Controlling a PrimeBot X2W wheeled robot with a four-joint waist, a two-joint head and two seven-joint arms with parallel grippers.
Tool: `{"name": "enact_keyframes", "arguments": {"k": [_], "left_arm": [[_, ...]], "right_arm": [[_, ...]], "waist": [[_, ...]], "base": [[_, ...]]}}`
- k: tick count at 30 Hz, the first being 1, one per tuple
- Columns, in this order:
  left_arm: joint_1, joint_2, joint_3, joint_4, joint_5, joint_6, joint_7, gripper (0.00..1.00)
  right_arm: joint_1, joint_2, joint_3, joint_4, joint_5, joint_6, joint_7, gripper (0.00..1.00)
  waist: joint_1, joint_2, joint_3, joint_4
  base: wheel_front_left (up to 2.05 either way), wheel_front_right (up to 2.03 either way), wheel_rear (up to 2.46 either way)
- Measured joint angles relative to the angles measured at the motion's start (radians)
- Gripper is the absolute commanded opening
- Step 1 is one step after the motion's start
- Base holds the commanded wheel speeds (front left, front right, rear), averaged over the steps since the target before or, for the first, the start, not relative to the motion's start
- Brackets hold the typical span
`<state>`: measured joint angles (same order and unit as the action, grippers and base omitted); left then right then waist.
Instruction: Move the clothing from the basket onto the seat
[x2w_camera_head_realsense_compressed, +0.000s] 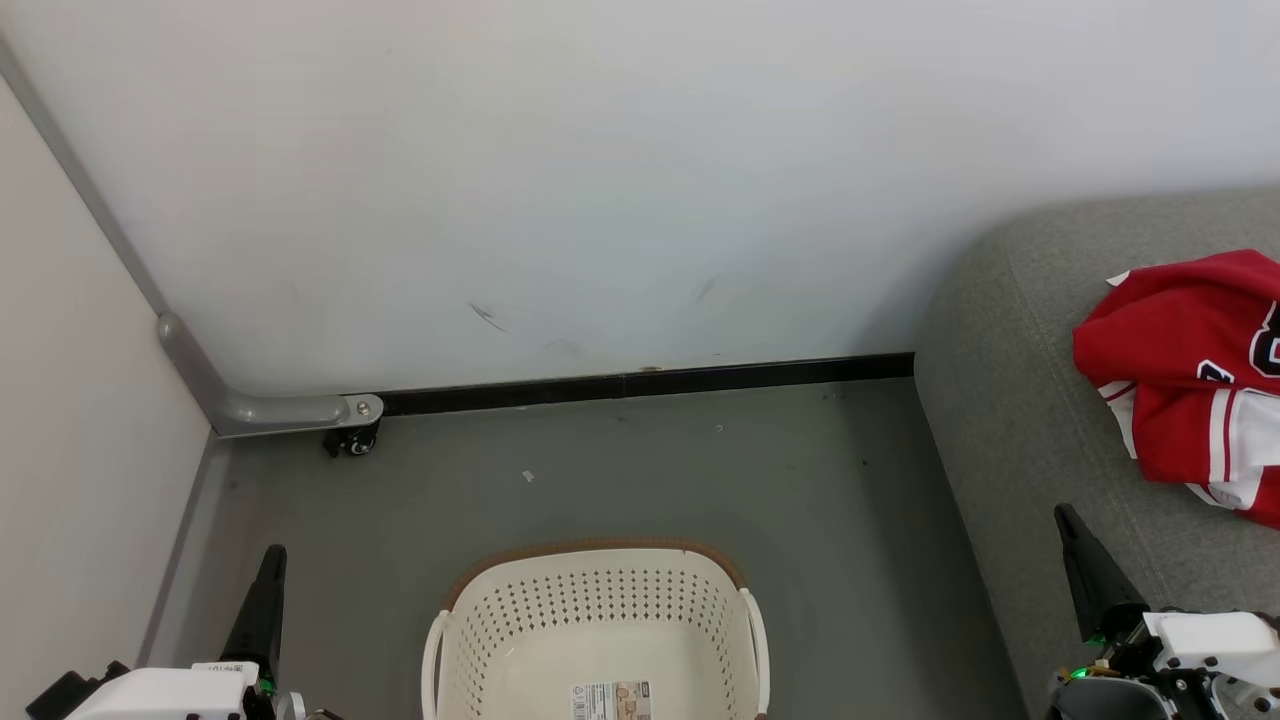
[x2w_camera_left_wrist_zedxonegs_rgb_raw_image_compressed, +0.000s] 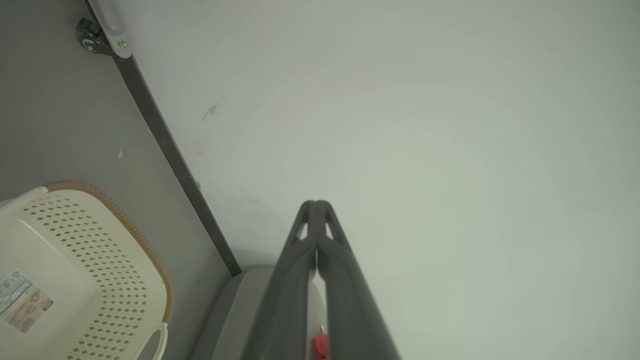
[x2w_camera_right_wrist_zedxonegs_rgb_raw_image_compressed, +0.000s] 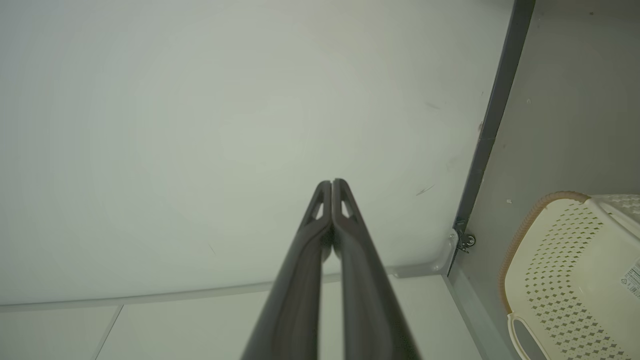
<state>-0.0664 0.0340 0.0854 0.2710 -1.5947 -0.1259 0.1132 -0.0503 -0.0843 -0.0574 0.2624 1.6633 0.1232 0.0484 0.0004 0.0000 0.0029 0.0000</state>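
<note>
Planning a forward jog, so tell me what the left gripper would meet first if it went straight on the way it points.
Most likely the white wall: the left gripper, jaws shut, aims at it above the dark skirting, with nothing in between. Its distance is unclear.

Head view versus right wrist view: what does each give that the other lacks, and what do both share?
Head view adds the red clothing lying on the grey seat, plus the left gripper. Right wrist view adds a close look along the right gripper, fingers pressed together, holding nothing. Both share the basket, the white wall and the grey corner bracket.
</note>
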Motion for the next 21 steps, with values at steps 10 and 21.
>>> {"name": "enact_keyframes", "arguments": {"k": [10,21], "left_arm": [[0.000,0.000,0.000,0.000,0.000,0.000,0.000,0.00],[0.000,0.000,0.000,0.000,0.000,0.000,0.000,0.00]], "right_arm": [[0.000,0.000,-0.001,0.000,0.000,0.000,0.000,0.00],[0.000,0.000,-0.002,0.001,0.000,0.000,0.002,0.00]], "waist": [[0.0000,0.0000,0.000,0.000],[-0.0001,0.0000,0.000,0.000]], "base": [[0.00,0.00,0.00],[0.00,0.00,0.00]]}}
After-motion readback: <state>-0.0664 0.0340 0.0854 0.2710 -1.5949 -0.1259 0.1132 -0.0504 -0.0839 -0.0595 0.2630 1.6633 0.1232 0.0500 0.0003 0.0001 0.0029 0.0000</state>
